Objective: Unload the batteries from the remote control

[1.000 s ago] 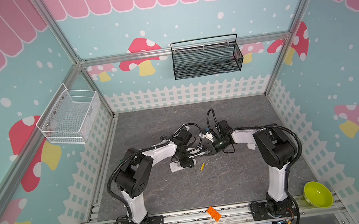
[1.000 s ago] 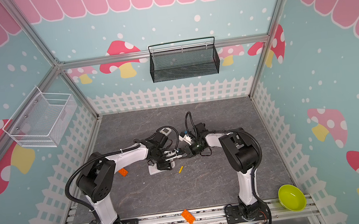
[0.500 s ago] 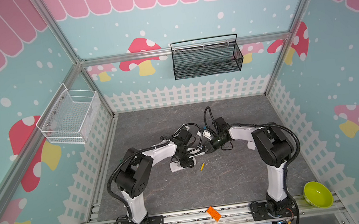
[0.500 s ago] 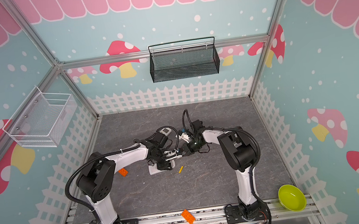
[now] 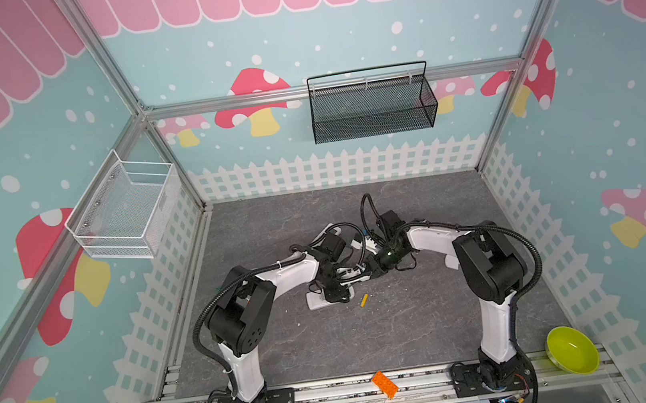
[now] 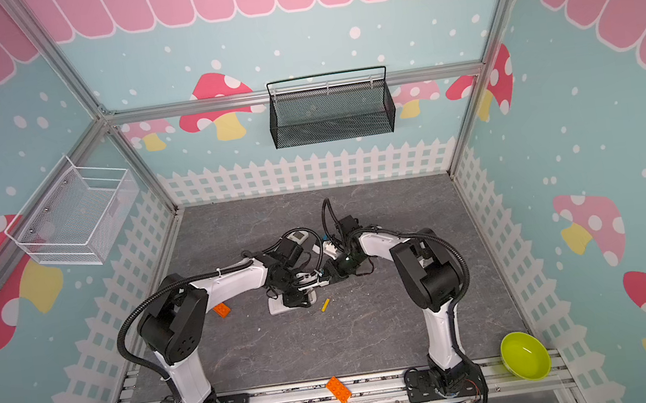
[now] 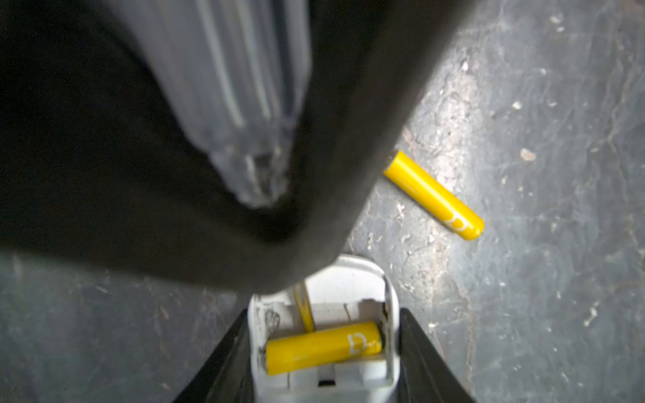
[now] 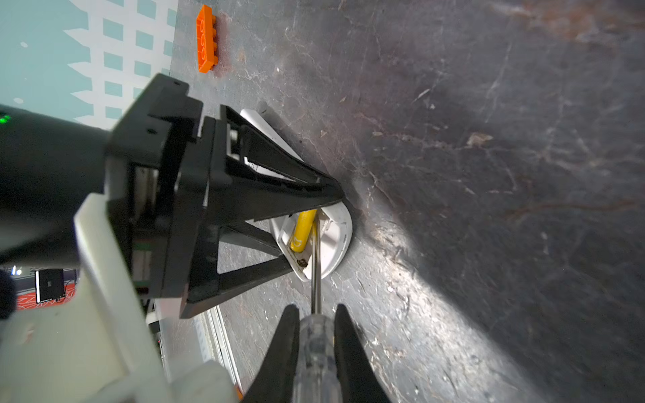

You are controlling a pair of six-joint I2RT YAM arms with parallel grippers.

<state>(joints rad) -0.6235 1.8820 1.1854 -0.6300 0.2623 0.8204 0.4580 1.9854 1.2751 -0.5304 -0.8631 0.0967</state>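
Note:
The white remote control (image 7: 349,275) lies on the grey floor with its battery compartment open, and my left gripper (image 7: 323,310) is shut on its sides. One yellow battery (image 7: 321,347) sits slightly slanted in the compartment. A second yellow battery (image 7: 432,195) lies loose on the floor beside the remote, seen in both top views (image 5: 363,299) (image 6: 325,304). My right gripper (image 8: 316,308) is shut on the clear screwdriver handle (image 8: 316,349). The thin shaft (image 8: 316,275) reaches into the compartment next to the seated battery (image 8: 303,230). No black batteries show.
An orange brick (image 6: 221,309) lies on the floor left of the remote, and another (image 5: 385,384) sits on the front rail. A green bowl (image 5: 572,350) is at the front right. A black basket (image 5: 372,104) and a white basket (image 5: 125,212) hang on the walls.
The right wrist has shifted a little to the left, toward the left arm. Both grips are the same and the loose battery has not moved.

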